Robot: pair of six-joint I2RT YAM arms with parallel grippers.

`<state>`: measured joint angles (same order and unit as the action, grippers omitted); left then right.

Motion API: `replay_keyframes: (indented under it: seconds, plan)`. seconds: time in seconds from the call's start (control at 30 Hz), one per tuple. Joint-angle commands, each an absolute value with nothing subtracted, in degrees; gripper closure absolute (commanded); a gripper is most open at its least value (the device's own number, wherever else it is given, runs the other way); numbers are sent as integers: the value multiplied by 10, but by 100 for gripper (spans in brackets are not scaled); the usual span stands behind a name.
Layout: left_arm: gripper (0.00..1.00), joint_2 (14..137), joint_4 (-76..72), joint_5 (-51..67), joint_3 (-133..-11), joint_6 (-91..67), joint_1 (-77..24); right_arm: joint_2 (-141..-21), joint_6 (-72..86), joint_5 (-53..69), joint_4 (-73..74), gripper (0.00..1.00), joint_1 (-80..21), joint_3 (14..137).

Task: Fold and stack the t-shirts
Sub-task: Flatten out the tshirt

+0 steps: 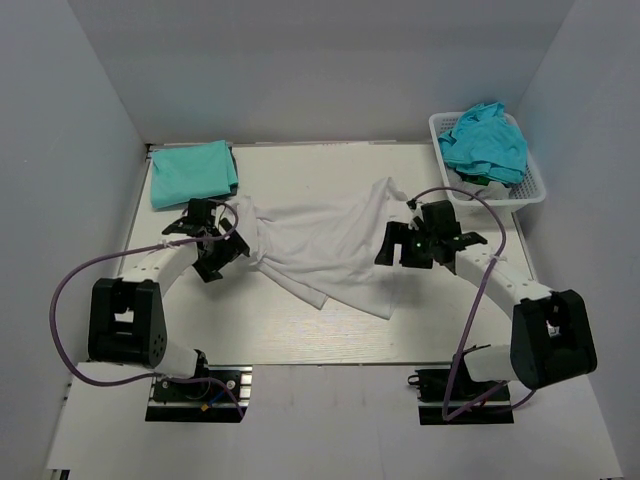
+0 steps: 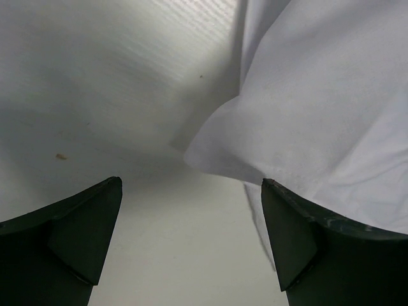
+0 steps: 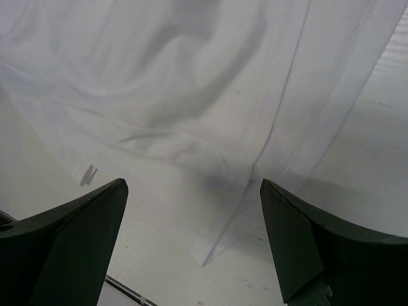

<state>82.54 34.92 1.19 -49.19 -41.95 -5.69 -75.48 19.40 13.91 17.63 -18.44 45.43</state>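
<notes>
At centre of the top view, the crumpled plain white cloth t-shirt (image 1: 320,245) lies between both arms; a folded teal t-shirt (image 1: 193,172) sits at upper left. Treat the cloth as light, limp and prone to bunching. Both the left gripper (image 2: 191,185) and the right gripper (image 3: 191,185) stand wide, holding nothing. Pinch at a hem or sleeve edge, not the loose middle.

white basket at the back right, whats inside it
A crumpled heap of teal t-shirts fills the basket, bulging over its rim. How many there are is covered, but some grey-white cloth shows beneath them.
</notes>
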Motion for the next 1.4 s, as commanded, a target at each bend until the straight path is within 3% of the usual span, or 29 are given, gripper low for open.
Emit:
replay_keyframes:
  seconds: [0.0,0.27,0.73,0.83,0.87,0.97,1.0,1.13,1.37]
  plan:
    - [0,825,303,28,-491,-429,-55,-779,191,164,136,10,-183,448]
    - [0,850,282,40,-486,-424,-55,-827,206,178,103,10,-182,444]
    - [32,839,237,65,-439,-413,-55,-874,220,177,83,12,-171,432]
    - [52,845,232,71,-433,-407,-55,-885,221,202,73,15,-171,432]
    - [66,845,226,71,-433,-407,-55,-884,224,207,71,17,-171,432]
    - [88,851,226,71,-433,-407,-55,-882,226,228,60,21,-171,430]
    - [100,851,226,71,-433,-407,-55,-881,227,234,58,24,-169,429]
    - [100,846,226,71,-433,-407,-55,-885,231,247,54,38,-171,427]
    - [100,815,226,65,-433,-407,-55,-872,239,230,61,36,-171,424]
